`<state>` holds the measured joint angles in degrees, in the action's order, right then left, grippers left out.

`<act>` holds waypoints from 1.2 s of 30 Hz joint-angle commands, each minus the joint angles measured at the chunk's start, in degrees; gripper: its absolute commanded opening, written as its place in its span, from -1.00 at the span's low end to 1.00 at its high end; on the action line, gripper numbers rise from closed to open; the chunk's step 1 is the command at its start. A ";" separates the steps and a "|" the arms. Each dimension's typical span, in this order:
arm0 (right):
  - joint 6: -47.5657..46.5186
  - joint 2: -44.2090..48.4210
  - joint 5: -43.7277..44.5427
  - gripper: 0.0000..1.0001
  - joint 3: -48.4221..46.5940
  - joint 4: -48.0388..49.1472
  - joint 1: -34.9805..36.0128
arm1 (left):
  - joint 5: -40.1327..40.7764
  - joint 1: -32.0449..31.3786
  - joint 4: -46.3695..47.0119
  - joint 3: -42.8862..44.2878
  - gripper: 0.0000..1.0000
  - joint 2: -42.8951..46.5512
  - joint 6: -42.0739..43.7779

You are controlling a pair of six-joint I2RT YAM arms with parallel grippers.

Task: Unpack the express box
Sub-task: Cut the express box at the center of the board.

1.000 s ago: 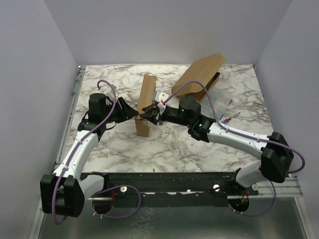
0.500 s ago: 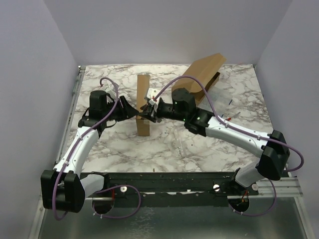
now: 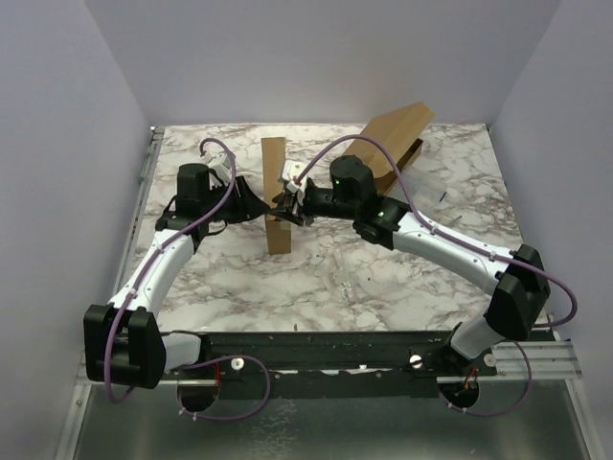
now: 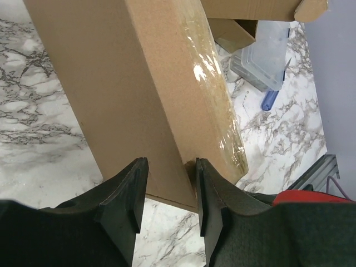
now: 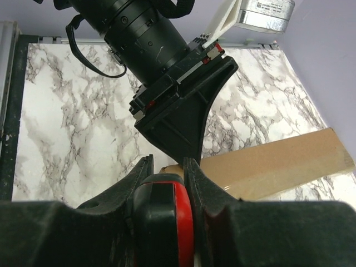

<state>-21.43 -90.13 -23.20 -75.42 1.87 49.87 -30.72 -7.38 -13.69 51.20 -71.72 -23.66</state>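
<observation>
**Top view.** The box [image 3: 275, 192] stood on its long narrow side on the counter [image 3: 383, 278], between the two hands. The left hand [image 3: 251, 204] met its left side at the top edge, close to the near end. The right hand [image 3: 287, 206] sat just at the opposite face; contact could not be confirmed. An open carton [image 3: 388, 144] lay beyond the right hand.

**Left wrist view.** The left hand was partly open, its jaws straddling one corner edge of the box and apparently pressed against it. This contact was narrow. In my judgement, any sideways push from the opposite hand could pivot the box and topple it.

**Right wrist view.** The right hand was closed narrowly on a red tool [image 5: 167, 214], type unclear. The left hand stood directly ahead of it, with the box ahead and to one side. If driven forward off line, the tool could strike the left hand rather than the tape [image 4: 217, 100].
</observation>
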 commanded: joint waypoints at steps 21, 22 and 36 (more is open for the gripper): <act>11.58 0.30 3.46 -0.99 6.05 2.02 1.75 | 2.66 -0.71 -8.69 11.28 0.33 -11.77 7.68; 11.99 0.43 5.10 -0.99 6.50 2.83 2.16 | 3.53 -0.75 -8.10 11.76 0.41 -11.12 6.57; 14.22 1.51 11.10 -0.99 7.82 5.37 2.34 | 16.35 -9.76 12.96 16.30 0.96 -12.91 8.14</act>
<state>-9.56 -88.38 -12.82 -69.08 12.67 51.59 -21.04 -11.97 -10.85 64.03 -81.84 -18.92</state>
